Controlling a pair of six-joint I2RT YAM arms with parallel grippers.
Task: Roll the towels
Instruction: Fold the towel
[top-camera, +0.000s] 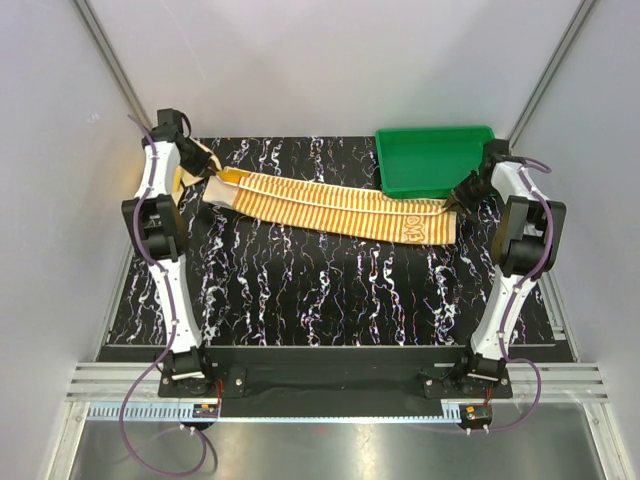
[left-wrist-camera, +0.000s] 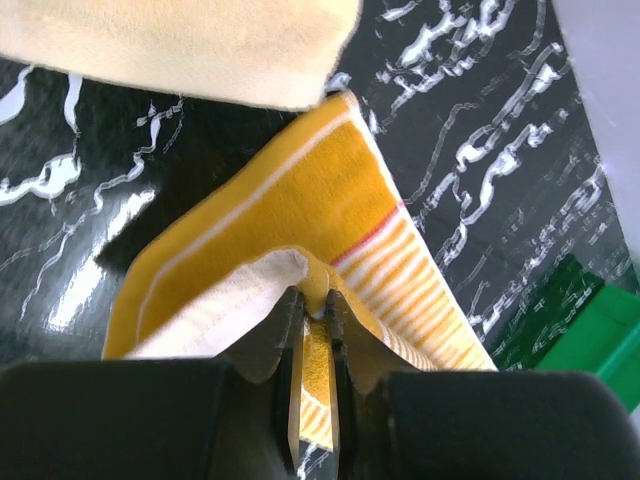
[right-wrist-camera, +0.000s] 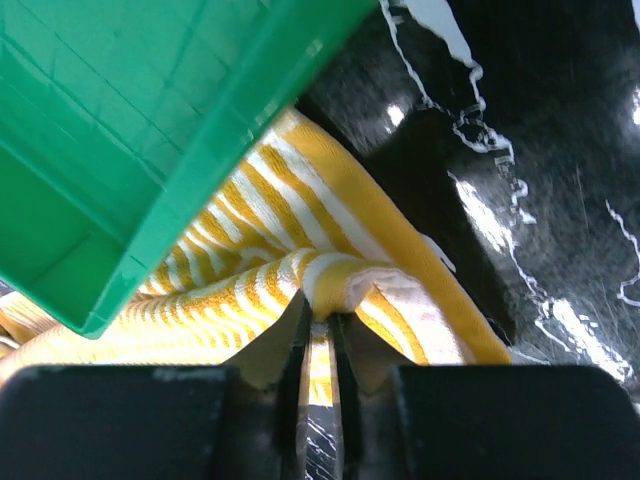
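The long orange-and-cream striped towel (top-camera: 330, 208) lies stretched across the black marbled table from left to right, its lettered end at the right. My left gripper (top-camera: 212, 168) is shut on a pinched fold at the towel's plain orange left end (left-wrist-camera: 290, 200), with cloth between the jaws (left-wrist-camera: 316, 305). My right gripper (top-camera: 458, 200) is shut on a bunched fold of the striped right end (right-wrist-camera: 260, 270), right beside the tray. The plain yellow towel (left-wrist-camera: 180, 45) lies just beyond the left gripper and is mostly hidden by the left arm (top-camera: 183, 180) in the top view.
A green plastic tray (top-camera: 435, 160) sits at the back right, its corner (right-wrist-camera: 120, 120) overhanging the striped towel's right end close to my right gripper. Grey walls enclose the table on both sides and at the back.
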